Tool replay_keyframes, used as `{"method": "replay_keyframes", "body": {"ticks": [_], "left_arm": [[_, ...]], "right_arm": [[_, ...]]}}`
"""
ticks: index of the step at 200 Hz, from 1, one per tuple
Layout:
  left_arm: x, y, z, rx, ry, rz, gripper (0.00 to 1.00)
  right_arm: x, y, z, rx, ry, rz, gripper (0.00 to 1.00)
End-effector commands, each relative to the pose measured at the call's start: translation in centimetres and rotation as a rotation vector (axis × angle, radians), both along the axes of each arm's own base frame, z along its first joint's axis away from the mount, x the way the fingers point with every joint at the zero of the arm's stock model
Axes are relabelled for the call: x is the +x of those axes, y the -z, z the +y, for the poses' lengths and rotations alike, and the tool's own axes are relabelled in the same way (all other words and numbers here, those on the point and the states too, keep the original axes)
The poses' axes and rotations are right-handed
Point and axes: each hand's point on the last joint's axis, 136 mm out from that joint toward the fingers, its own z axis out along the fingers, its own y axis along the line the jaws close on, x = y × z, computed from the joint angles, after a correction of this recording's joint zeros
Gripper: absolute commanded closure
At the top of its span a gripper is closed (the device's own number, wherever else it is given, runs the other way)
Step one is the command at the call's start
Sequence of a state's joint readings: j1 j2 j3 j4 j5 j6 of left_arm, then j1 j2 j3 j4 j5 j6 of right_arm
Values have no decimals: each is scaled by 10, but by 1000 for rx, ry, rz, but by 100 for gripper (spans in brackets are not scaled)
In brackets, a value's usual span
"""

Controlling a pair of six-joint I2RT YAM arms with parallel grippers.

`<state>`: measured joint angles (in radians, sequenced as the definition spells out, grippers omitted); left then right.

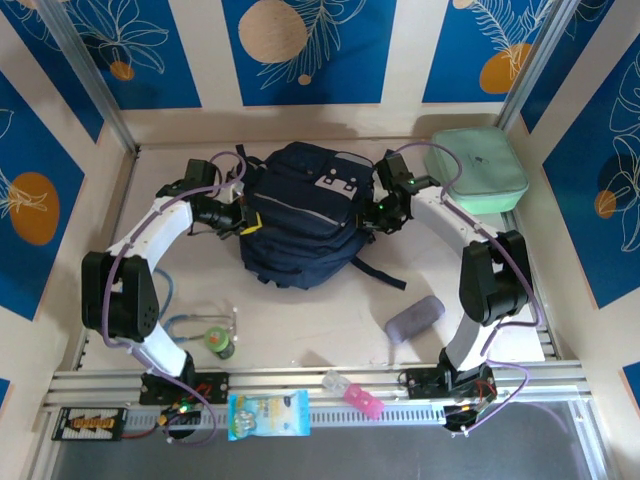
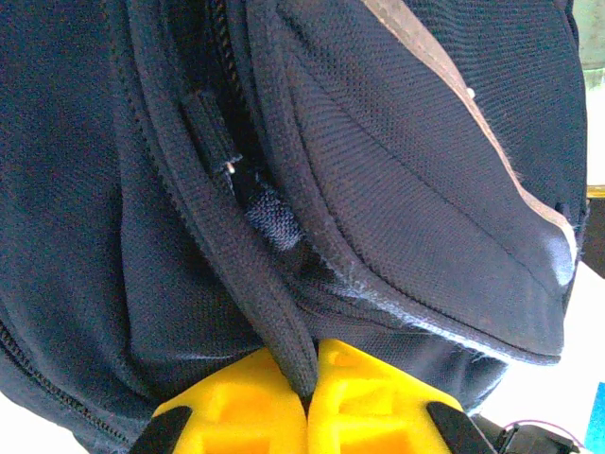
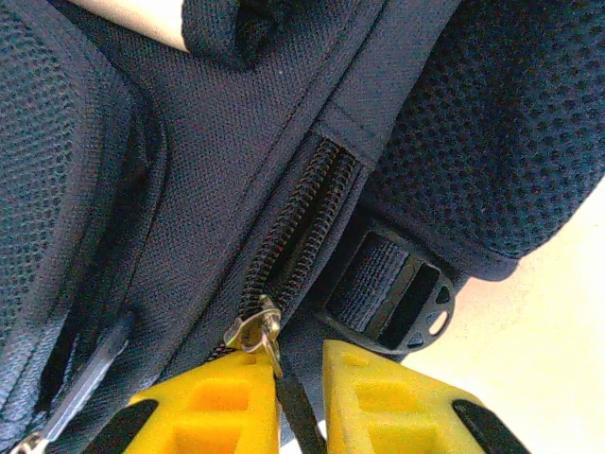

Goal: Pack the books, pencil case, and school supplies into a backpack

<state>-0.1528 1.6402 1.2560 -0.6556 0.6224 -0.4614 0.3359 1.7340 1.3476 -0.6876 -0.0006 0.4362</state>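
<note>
Right, the backpack [image 1: 300, 215] lies on the counter [image 1: 300, 335] at the far middle, front buckles up, with an arm closed in on each side of it.

On my left, the left pincer [image 1: 243, 216] is against the bag's left flank. From the left wrist camera I see its yellow fingers [image 2: 236, 407] pressed together on a thick dark fabric edge [image 2: 241, 255] of the bag, which runs up from between the tips beside a zip.

On my right, the right pincer [image 1: 381, 212] is at the bag's right flank. From the right wrist camera its fingers [image 3: 378, 397] are slightly spread. The metal zip pull [image 3: 253, 331] sits just above the tips, and its dark cord [image 3: 295, 402] hangs down into the gap between them. The zip above it looks open, and a black buckle [image 3: 392, 293] sits just right of it.

Elsewhere, a mint-green case [image 1: 478, 170] rests at the far right corner, touching nothing of the bag. A grey pouch [image 1: 414, 318] lies nearer on the right.
</note>
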Motion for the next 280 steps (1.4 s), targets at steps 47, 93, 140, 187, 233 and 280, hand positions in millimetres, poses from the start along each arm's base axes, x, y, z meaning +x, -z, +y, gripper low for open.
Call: {"method": "replay_keyframes", "body": {"ticks": [47,93,140,187,233,280], "left_arm": [[-1,1,14,12,-3,11,100],[5,-6,-10,-176,-25,25,100],[8,6,-1,-119,-80,40,100],[8,15,7,-94,-121,60,100],[7,21,9,-79,-127,73,91],[8,21,9,-85,-136,72,89]], "right_arm": [[10,2,-43,-112,202,23,70],[9,-50,-16,27,124,-160,48],[6,-55,57,190,-35,-214,32],[23,-40,65,158,-28,-212,30],[20,-24,75,269,-155,-140,30],[7,-21,95,359,-247,-134,29]]}}
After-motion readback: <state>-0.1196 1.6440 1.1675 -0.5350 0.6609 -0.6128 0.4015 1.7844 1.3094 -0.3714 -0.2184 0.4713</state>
